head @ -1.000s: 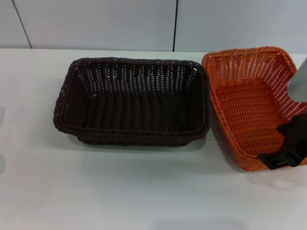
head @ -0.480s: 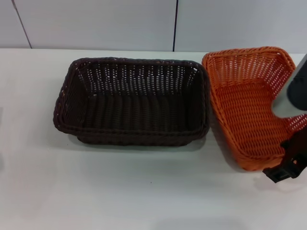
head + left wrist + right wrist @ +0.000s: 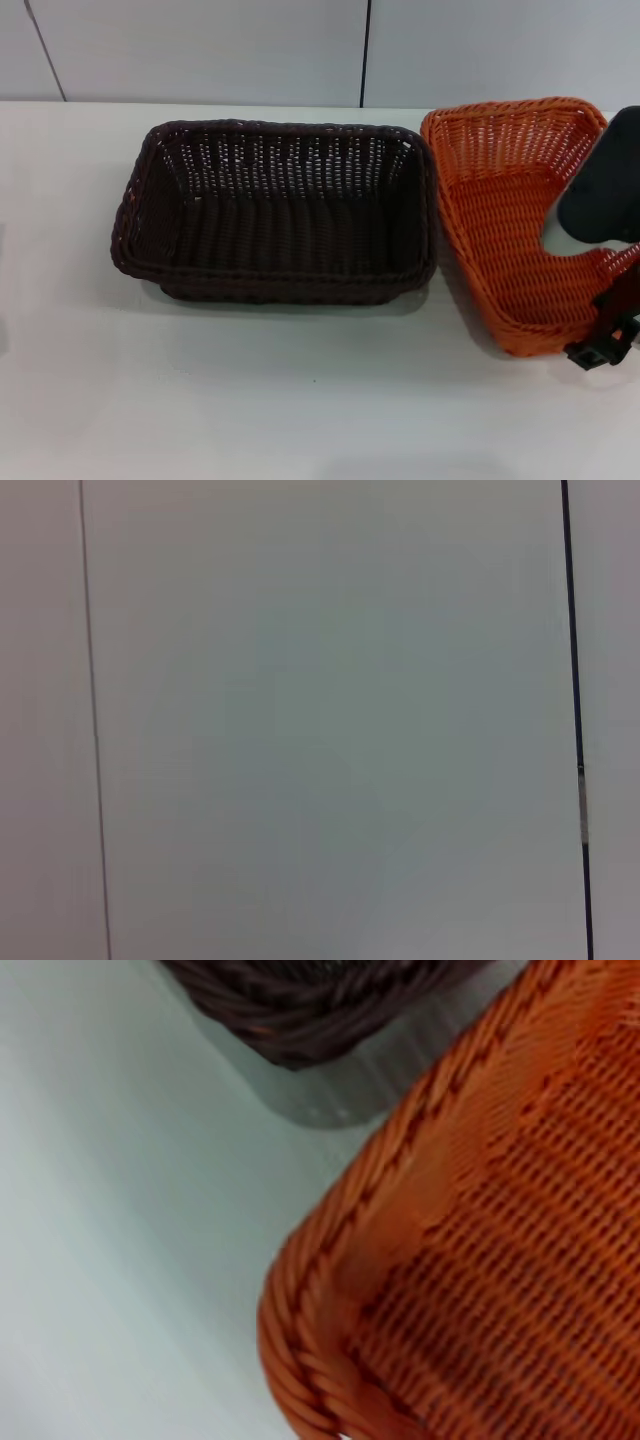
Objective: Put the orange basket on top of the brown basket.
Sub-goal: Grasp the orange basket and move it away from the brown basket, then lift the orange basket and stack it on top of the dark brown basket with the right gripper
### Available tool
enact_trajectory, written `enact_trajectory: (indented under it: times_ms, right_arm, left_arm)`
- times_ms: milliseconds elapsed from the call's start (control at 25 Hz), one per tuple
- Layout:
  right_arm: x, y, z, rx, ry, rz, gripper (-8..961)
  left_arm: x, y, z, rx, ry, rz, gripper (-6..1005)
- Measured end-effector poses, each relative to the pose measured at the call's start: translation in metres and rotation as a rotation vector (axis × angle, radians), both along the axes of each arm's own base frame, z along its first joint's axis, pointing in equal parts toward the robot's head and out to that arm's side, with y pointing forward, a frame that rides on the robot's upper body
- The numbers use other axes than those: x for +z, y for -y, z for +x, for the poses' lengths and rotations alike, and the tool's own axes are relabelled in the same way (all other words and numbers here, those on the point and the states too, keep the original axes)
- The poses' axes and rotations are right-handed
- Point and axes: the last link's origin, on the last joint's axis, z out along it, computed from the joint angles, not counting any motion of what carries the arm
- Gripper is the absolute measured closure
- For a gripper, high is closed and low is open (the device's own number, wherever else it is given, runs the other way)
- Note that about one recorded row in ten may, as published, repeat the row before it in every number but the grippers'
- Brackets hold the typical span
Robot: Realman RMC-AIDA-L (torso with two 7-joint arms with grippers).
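Our right hand (image 3: pixel 606 340) sits at the near right corner of the bright orange rectangular woven basket (image 3: pixel 510 215), at the rim — whether its fingers are apart or clamped on the braid we cannot tell, since only a black part of it shows past the basket's edge. The orange basket rests on the white bench (image 3: pixel 300 400), seemingly tilted, its left rim just beside the right end of the very dark brown rectangular woven basket (image 3: pixel 275 210); the right wrist view shows the orange corner (image 3: pixel 420 1260) near the brown rim (image 3: pixel 310 1010), apart. Our left hand is out of sight, its camera facing a blank wall.

We judge the grasp to be the step in hand. Next comes a lift clear of the brown rim, a carry leftward and a level lowering — long sides aligned.
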Motion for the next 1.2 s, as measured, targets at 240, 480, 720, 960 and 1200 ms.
enact_trajectory:
  times_ms: [240,480,720,960,1200]
  right_arm:
    - [-0.002,-0.007,0.000,-0.020,-0.001,0.030,347]
    - [0.004,-0.014,-0.009,-0.020,-0.026,0.105,580]
    - [0.015,-0.021,-0.025,0.003,-0.073,0.184,692]
    - [0.025,-0.024,-0.060,0.097,-0.124,0.238,720]
    - [0.037,-0.022,-0.105,0.249,-0.147,0.250,771]
  left_arm:
    - [-0.001,0.001,-0.003,0.013,-0.006,-0.008,186]
    - [0.001,0.003,-0.007,0.028,-0.003,0.001,186]
    - [0.002,0.006,-0.010,0.041,-0.003,0.004,186]
    - [0.000,0.007,-0.011,0.042,-0.003,0.000,186]
    - [-0.001,0.008,-0.011,0.040,-0.001,-0.007,186]
